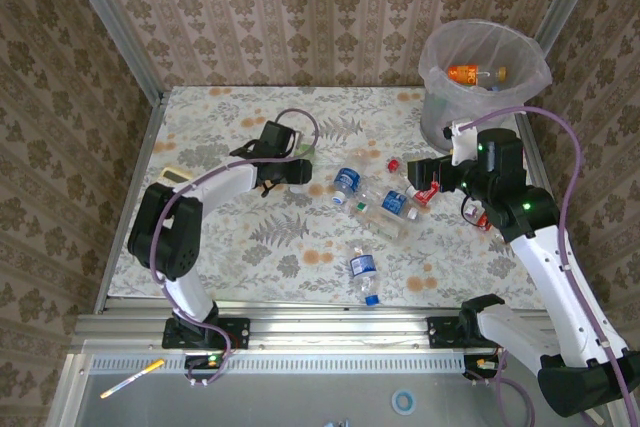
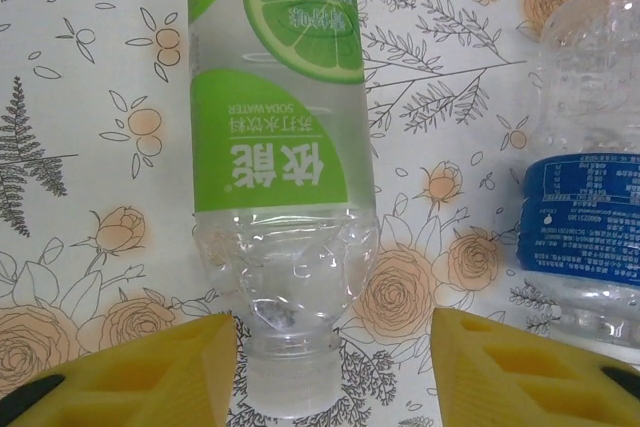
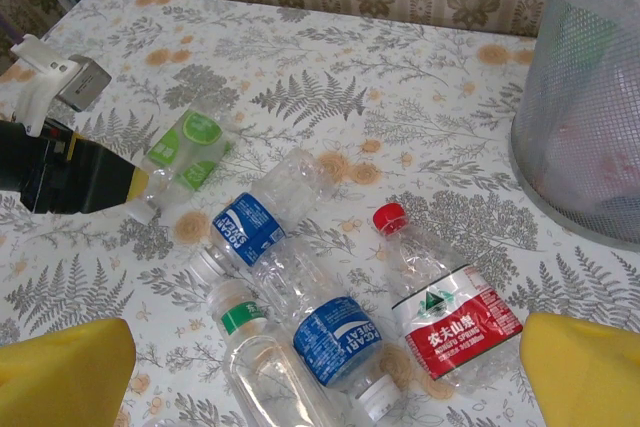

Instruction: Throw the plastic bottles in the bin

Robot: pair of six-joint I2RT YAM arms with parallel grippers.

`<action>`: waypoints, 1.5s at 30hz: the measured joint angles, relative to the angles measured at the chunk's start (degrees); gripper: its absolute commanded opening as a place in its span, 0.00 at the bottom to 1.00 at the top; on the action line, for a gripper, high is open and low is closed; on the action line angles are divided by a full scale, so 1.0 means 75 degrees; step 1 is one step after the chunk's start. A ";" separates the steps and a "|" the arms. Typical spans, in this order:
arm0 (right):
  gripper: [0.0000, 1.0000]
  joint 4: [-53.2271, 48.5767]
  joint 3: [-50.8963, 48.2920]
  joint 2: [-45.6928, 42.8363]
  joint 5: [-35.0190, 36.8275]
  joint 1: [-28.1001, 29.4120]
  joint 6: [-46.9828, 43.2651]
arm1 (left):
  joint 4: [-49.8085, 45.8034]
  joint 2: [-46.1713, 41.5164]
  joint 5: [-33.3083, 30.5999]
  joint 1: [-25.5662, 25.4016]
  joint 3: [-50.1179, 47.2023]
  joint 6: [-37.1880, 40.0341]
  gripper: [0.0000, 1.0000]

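A clear plastic bottle with a lime-green label (image 2: 270, 137) lies on the flowered table (image 2: 80, 97), its white cap (image 2: 290, 382) towards my left gripper (image 2: 333, 347). The yellow fingers (image 2: 150, 377) stand open either side of the cap, the right one well clear of it. In the top view that gripper (image 1: 283, 169) sits left of the green-labelled bottle (image 1: 301, 161). My right gripper (image 3: 325, 352) hangs open above a cluster of bottles: two blue-labelled ones (image 3: 250, 227) (image 3: 335, 337), a red-labelled one (image 3: 455, 322) and a clear one with a green band (image 3: 260, 372). The bin (image 1: 485, 77) stands far right.
An orange bottle (image 1: 475, 74) lies inside the bagged bin. Another blue-labelled bottle (image 1: 363, 270) lies alone near the table's front edge. A pale flat object (image 1: 175, 175) rests beside the left arm. Metal rails and papered walls close the table in.
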 measured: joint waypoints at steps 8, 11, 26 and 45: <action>1.00 -0.0003 -0.0017 -0.0009 0.0000 0.0000 0.0009 | -0.0819 0.0326 -0.0137 -0.0067 0.0685 0.0624 0.86; 1.00 -0.0009 -0.0052 -0.0009 -0.0006 0.0000 0.0012 | -0.1113 0.0481 -0.0175 -0.0111 0.0924 0.0799 0.89; 1.00 -0.0006 -0.0055 0.0032 -0.0140 0.0000 0.0143 | -0.1944 0.2069 -0.0664 -0.0050 0.2247 0.1035 0.89; 1.00 -0.0009 -0.0207 0.0131 -0.0143 0.0000 0.0210 | -0.1285 0.2148 -0.0583 0.0201 0.2014 0.1329 0.47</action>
